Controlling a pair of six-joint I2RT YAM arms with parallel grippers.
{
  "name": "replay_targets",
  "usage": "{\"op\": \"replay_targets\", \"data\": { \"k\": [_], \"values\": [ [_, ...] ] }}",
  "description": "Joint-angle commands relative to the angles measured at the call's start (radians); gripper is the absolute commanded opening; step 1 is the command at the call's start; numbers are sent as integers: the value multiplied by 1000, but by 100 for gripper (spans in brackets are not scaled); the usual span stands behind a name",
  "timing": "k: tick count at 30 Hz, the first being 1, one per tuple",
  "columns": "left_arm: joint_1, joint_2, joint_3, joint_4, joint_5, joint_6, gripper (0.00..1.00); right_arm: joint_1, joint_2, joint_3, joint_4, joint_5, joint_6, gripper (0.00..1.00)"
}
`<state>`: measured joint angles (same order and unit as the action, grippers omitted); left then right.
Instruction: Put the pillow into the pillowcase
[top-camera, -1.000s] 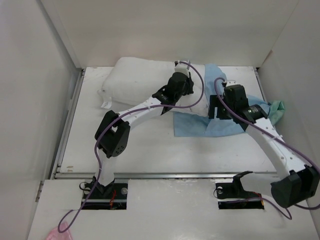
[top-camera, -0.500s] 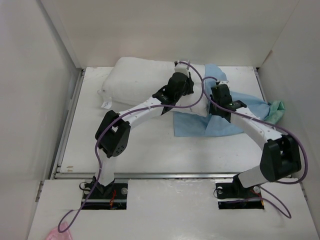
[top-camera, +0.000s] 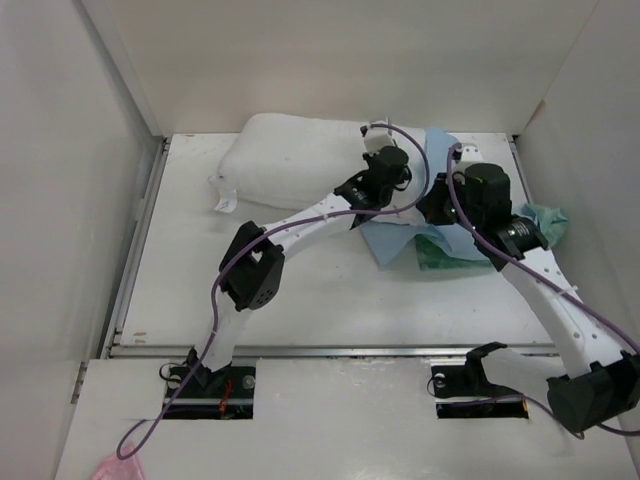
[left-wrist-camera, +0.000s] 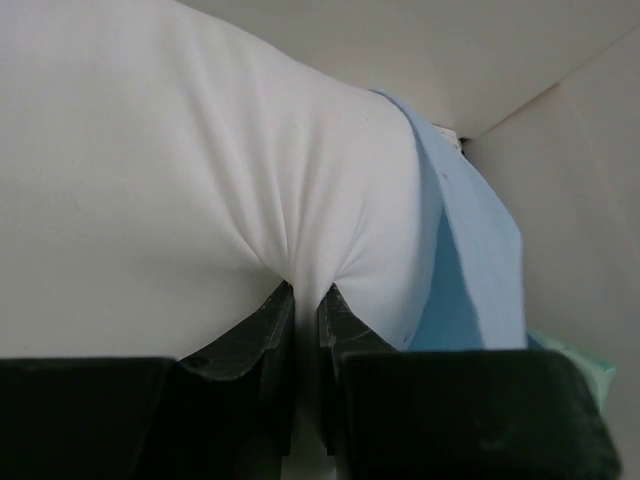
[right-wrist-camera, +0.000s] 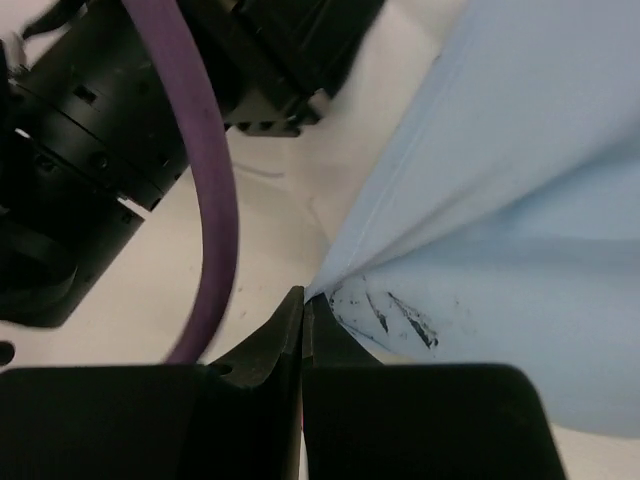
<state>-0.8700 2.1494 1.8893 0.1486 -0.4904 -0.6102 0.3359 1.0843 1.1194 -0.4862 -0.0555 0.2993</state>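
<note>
We see a white table (top-camera: 340, 310) boxed in by plain pale panels: a back wall (top-camera: 340, 60), a left wall (top-camera: 60, 200) and a right wall (top-camera: 590, 120). A metal rail (top-camera: 320, 350) runs along the table's near edge, with a white shelf (top-camera: 340, 420) below it. A pink scrap (top-camera: 110, 468) lies at the shelf's left corner. The light is soft and even.

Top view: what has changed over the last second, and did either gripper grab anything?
The right gripper closed on the pillowcase edge, bunching the cloth so that green now shows at its near side. The left gripper dragged the pillow slightly right, toward the cloth. Its pinch on the pillow is unchanged.
</note>
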Motion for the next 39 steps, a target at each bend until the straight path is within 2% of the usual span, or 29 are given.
{"op": "replay_targets", "data": {
  "k": [1, 3, 6, 9, 14, 21, 27, 29, 30, 34, 35, 36, 38, 39],
  "values": [
    [-29, -25, 137, 29, -129, -112, 0, 26, 83, 25, -25, -202, -6, 0],
    [-38, -16, 146, 20, -157, -123, 0, 77, 126, 34, -43, -244, -37, 0],
    [-38, 10, 179, -24, -191, -148, 0, 178, 126, 25, -63, -199, -37, 0],
    [-38, 30, 191, -53, -203, -169, 0, 213, 95, 16, -63, -224, -17, 0],
    [-18, 40, 212, -93, -165, -232, 0, 224, 28, -46, -95, -204, 9, 0],
    [2, 40, 243, -138, -177, -232, 0, 262, -11, -148, -120, -233, 37, 0],
    [11, 50, 295, -159, -179, -227, 0, 276, 58, -114, -43, -285, 25, 0],
    [11, 40, 277, -159, -165, -227, 0, 276, 69, -78, -11, -206, 24, 0],
    [11, 18, 262, -170, -151, -227, 0, 276, 84, -40, 4, -107, 24, 0],
    [0, -121, 32, -121, -30, -192, 0, 276, 108, 55, 72, 77, 24, 0],
    [-10, -158, -107, -95, 40, -140, 0, 267, 108, 56, 99, 77, 24, 0],
    [-11, -224, -163, -95, 68, -140, 0, 267, 108, 65, 110, 77, 24, 0],
    [-11, -282, -282, -95, 139, -100, 0, 238, 97, 43, 110, 27, -2, 14],
    [0, -308, -309, -113, 194, -73, 29, 238, 97, 30, 110, 17, -14, 19]
  ]
}}
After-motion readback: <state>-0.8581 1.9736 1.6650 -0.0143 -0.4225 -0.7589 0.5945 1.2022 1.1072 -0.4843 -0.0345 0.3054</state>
